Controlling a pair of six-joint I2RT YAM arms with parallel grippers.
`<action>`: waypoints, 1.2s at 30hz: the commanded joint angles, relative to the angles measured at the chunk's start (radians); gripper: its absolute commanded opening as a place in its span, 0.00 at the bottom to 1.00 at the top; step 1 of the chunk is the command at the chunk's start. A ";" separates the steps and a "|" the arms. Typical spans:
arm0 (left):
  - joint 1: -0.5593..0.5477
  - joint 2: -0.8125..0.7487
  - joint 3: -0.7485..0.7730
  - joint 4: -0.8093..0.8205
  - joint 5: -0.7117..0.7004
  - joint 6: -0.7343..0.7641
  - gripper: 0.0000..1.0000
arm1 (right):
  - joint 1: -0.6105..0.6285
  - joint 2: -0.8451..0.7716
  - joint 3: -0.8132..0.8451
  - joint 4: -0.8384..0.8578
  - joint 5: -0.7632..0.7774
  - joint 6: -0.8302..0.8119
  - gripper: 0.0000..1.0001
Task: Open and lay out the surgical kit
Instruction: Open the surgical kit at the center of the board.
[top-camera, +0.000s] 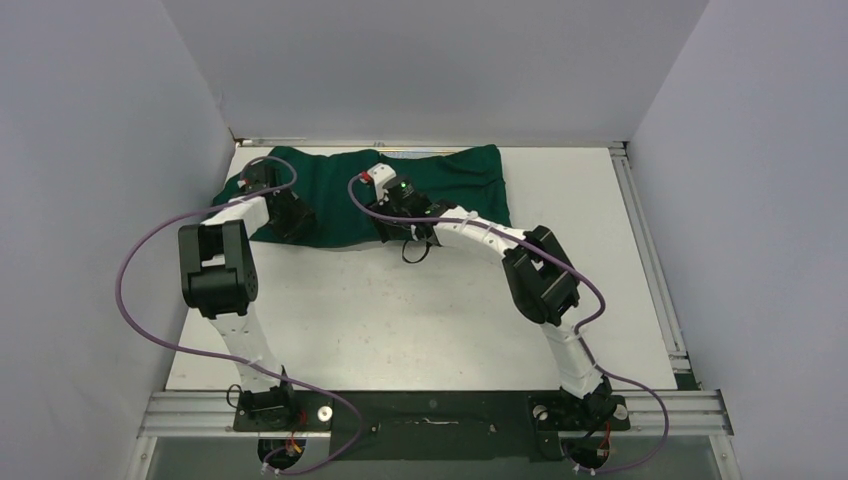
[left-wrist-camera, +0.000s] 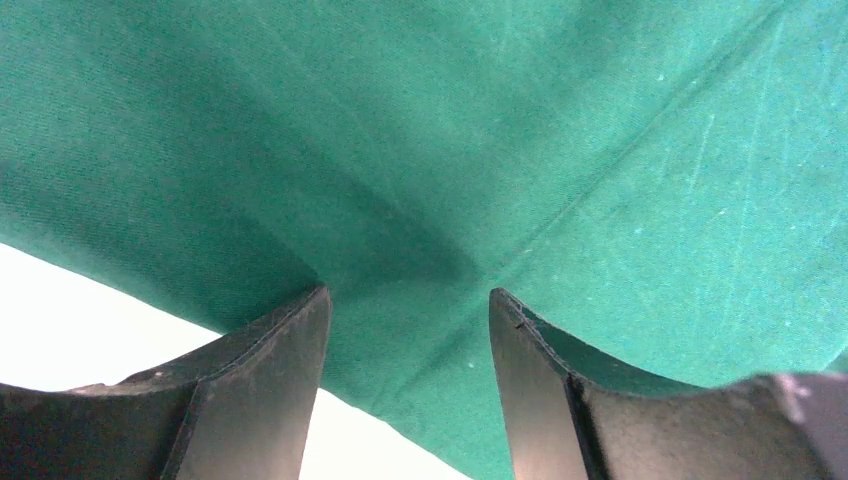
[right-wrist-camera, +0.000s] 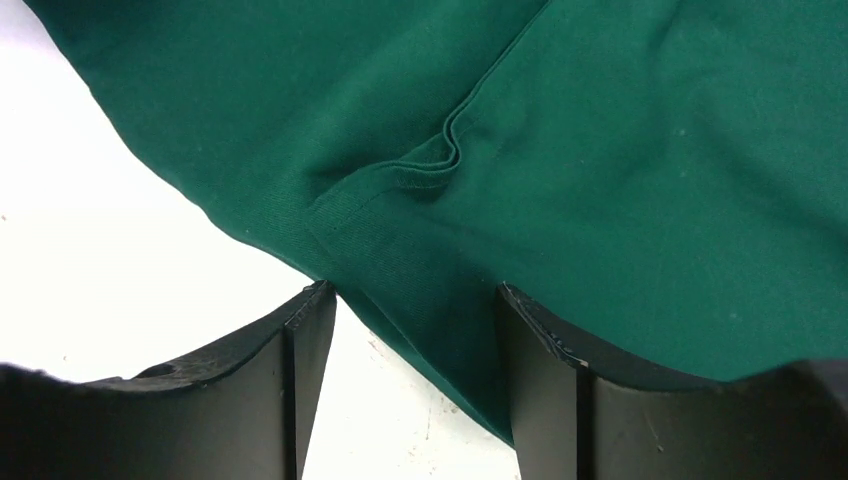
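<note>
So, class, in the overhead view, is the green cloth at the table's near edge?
No, the green cloth lies along the far edge of the table, by the back wall.

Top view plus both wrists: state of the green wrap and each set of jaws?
green cloth wrap: folded over, lying at the far edge of the table, contents hidden.
left jaws: apart, straddling the wrap's near edge, cloth between them not pinched.
right jaws: apart, straddling the wrap's edge, hemmed fold just ahead of them, not pinched.
</note>
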 joint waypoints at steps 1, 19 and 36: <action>0.022 0.004 0.018 -0.121 -0.048 0.042 0.57 | -0.002 -0.022 0.048 0.057 -0.041 -0.003 0.58; 0.023 0.024 0.028 -0.129 -0.044 0.047 0.56 | -0.044 0.020 0.081 0.074 -0.106 0.097 0.30; 0.023 0.037 0.064 -0.139 -0.033 0.056 0.56 | -0.105 -0.087 0.090 0.081 0.092 0.110 0.05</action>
